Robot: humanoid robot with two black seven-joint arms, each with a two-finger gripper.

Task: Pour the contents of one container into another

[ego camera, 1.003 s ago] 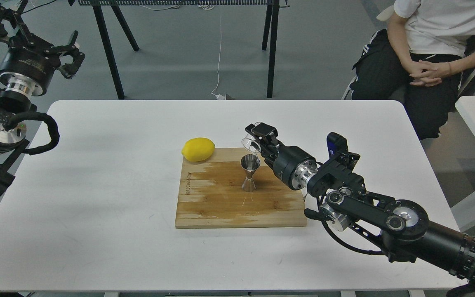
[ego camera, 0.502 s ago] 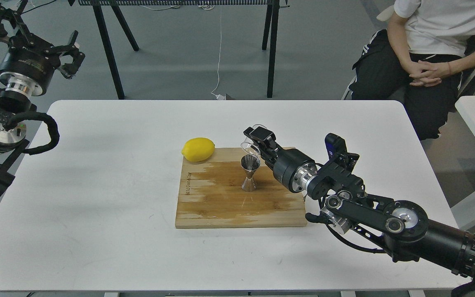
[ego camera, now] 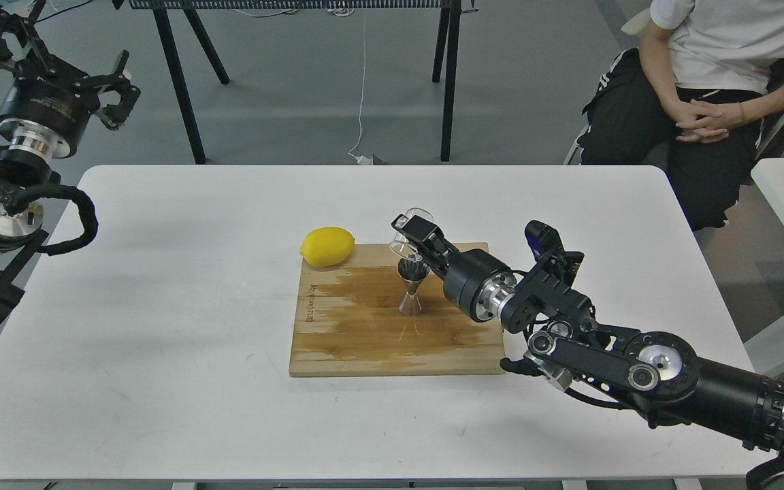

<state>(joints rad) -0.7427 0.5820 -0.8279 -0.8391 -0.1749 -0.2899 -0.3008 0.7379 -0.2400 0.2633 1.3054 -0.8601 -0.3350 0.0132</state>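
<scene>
- Since the earlier frame, right gripper point(ego camera: 411, 235) has shifted left, clamped on the tilted glass cup point(ego camera: 407, 239) at frame centre.
- Cup: light, slippery, breakable; hold its wall.
- Jigger point(ego camera: 412, 287) just below, tippy, on cutting board point(ego camera: 337, 340).
- Left gripper point(ego camera: 58, 64), upper left, fingers spread, empty.

**Right arm stretched in, left arm lifted away**

The right arm enters from the 4 o'clock corner and stretches toward 10 o'clock, with the elbow joints low and the wrist rising. The right gripper point(ego camera: 411, 235) is at its far end, near the centre of the view, and its fingers are closed on the cup point(ego camera: 407, 238), which is tilted. The left arm is at the 9 o'clock edge, raised toward 11 o'clock. The left gripper point(ego camera: 58, 51) has its fingers spread apart and holds nothing.
</scene>
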